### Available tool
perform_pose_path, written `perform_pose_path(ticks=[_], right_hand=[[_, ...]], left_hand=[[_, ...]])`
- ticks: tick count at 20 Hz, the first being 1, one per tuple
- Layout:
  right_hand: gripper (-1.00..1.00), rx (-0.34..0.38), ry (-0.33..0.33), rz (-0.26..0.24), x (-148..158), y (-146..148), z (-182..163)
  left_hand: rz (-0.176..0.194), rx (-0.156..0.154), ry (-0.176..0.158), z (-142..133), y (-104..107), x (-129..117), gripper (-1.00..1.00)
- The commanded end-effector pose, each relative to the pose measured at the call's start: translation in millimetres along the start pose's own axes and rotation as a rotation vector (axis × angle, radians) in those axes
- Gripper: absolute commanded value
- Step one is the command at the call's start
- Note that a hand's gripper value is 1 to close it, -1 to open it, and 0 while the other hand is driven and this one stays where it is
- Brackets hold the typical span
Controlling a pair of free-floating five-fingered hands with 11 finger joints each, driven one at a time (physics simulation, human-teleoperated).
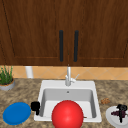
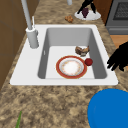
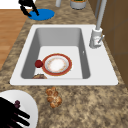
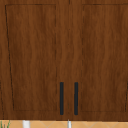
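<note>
the left robot hand (image 1: 35, 106) hovers with relaxed fingers, holding nothing, between the round blue plate (image 1: 16, 113) and the white sink (image 1: 41, 90) rim on the speckled stone table (image 1: 25, 92). the right robot hand (image 1: 121, 110) reaches down, fingers spread, over a small dark purple fruit (image 1: 115, 113) on the white plate (image 1: 111, 117), seemingly about to grasp it; closing squarely on it looks needed.

— How many hands? 
— Two: a left hand (image 1: 35, 106) by the sink's (image 1: 45, 85) left rim and a right hand (image 1: 121, 110) over a white plate (image 1: 110, 117).
— And plates?
— Three: one blue plate (image 1: 16, 113) on the bench (image 1: 25, 90), that white one, and one red-rimmed plate (image 2: 71, 67) in the sink.
— Food?
— One small red fruit (image 2: 88, 61), one brown piece (image 2: 81, 50) beside it, one pastry (image 3: 53, 97) on the bench.
— Anything else?
— One faucet (image 1: 68, 76), one potted plant (image 1: 6, 77), two cabinet handles (image 1: 61, 45).
</note>
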Motion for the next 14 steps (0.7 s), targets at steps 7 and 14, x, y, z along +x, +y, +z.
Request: perform_pose_path(ticks=[7, 14], right_hand=[[-1.0, -0.223, -0.082, -0.029, -30, 9, -52], [1.0, -0.385, -0.105, -0.112, -33, 30, -18]], left_hand=[[0.0, 0.0, 0.0, 0, 0, 0, 0.0], [0.0, 0.0, 0.0, 0, 0, 0, 0.0]])
